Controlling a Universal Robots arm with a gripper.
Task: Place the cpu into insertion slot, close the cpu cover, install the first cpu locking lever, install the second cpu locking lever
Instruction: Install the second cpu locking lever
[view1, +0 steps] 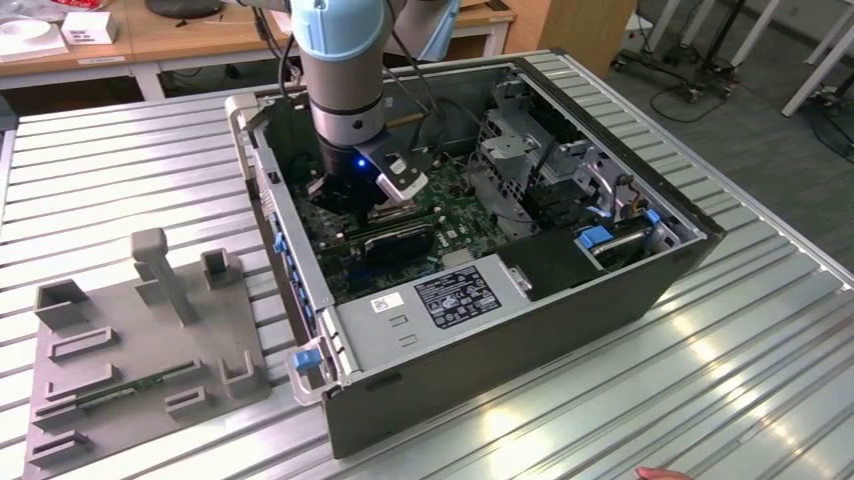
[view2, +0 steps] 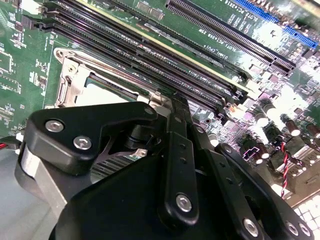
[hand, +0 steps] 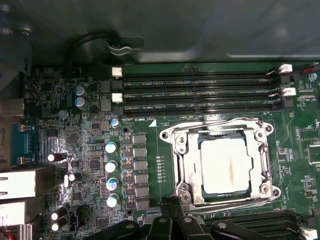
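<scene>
silvery metal, square frame: the cpu cover (hand: 222, 165) lies flat over the insertion slot (hand: 180, 172) on the green circuit board (hand: 150, 135), with the cpu (hand: 225, 170) seated in its window, pale face up. black linkage and fingers: the gripper (hand: 167, 227) stands just beside the socket's edge, right next to a bank of long black memory slots (hand: 200, 92); in the second wrist view the fingers (view2: 177, 150) appear drawn together into one narrow blade, nothing seen between them, tip (view2: 172, 102) down at the socket rim (view2: 70, 82). i judge it closed and empty, pressing or about to press near that edge. thin wire levers trace the frame's sides; whether each is latched i cannot tell. grey steel, open computer case (view1: 627, 290), lying on a ribbed metal table (view1: 120, 170), the arm (view1: 340, 80) reaching straight down into it. grey plastic parts tray (view1: 134, 360) on the exterior view's left, well apart from the work.
</scene>
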